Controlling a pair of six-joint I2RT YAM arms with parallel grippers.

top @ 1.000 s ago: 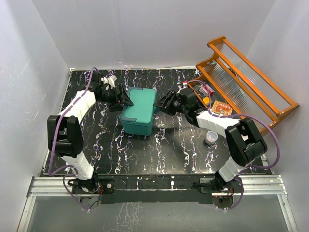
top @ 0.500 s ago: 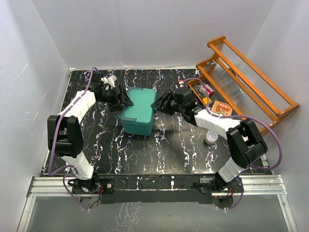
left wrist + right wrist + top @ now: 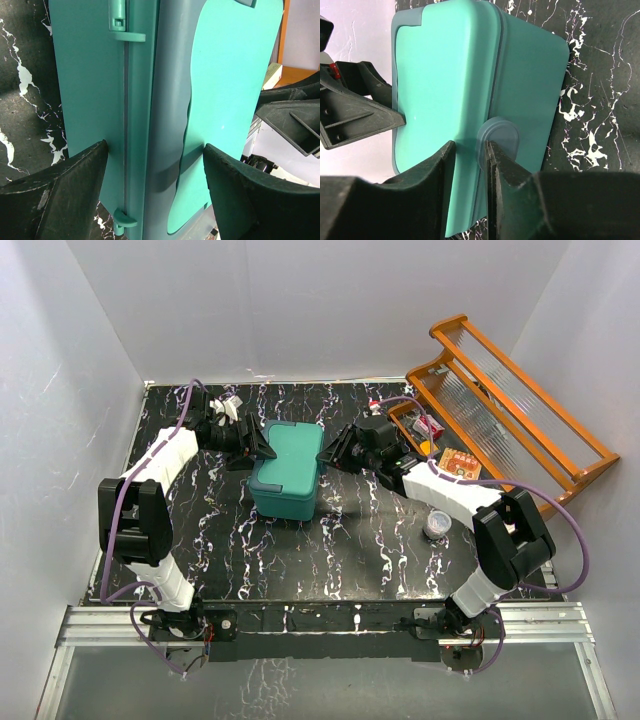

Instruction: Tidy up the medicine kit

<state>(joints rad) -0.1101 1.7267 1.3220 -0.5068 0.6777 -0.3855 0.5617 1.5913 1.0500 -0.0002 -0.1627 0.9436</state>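
While the left gripper [image 3: 155, 150] stands spread astride its hinged side, the closed medicine kit [image 3: 288, 468] sits mid-table [image 3: 350, 550] toward the back edge, the right gripper [image 3: 470, 150] pinching its front latch [image 3: 504, 139].

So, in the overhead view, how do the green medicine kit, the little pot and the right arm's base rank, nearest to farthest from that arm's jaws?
1. Medicine kit: in the middle, its lid edge between the jaws.
2. Little pot: over on the right of the table.
3. Right arm's base: at the near edge, farthest.
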